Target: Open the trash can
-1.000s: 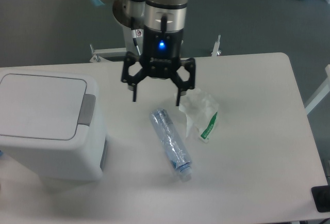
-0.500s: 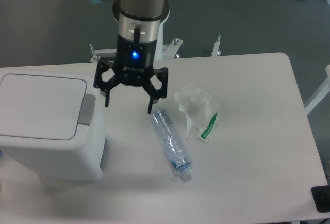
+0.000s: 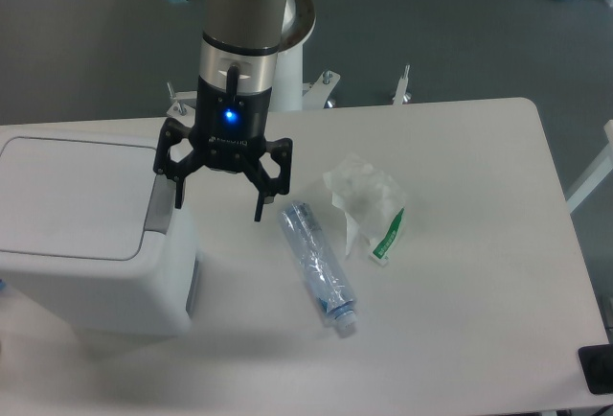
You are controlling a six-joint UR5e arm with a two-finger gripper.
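Note:
The trash can (image 3: 86,234) is a large boxy white bin at the left of the table, lid down flat, with a grey push-tab (image 3: 157,209) on its right edge. My gripper (image 3: 218,204) hangs open and empty just right of the bin. Its left fingertip is over the push-tab; whether it touches it I cannot tell. Its right fingertip is above the bare table left of the bottle.
A crushed clear plastic bottle (image 3: 317,268) lies on the white table (image 3: 479,272) right of the gripper. A crumpled clear wrapper with green print (image 3: 370,202) lies beyond it. A black object (image 3: 598,370) sits at the table's front right corner.
The gripper has moved left, from above the bottle and wrapper to the bin's right edge, staying open. Bin, bottle and wrapper have not moved.

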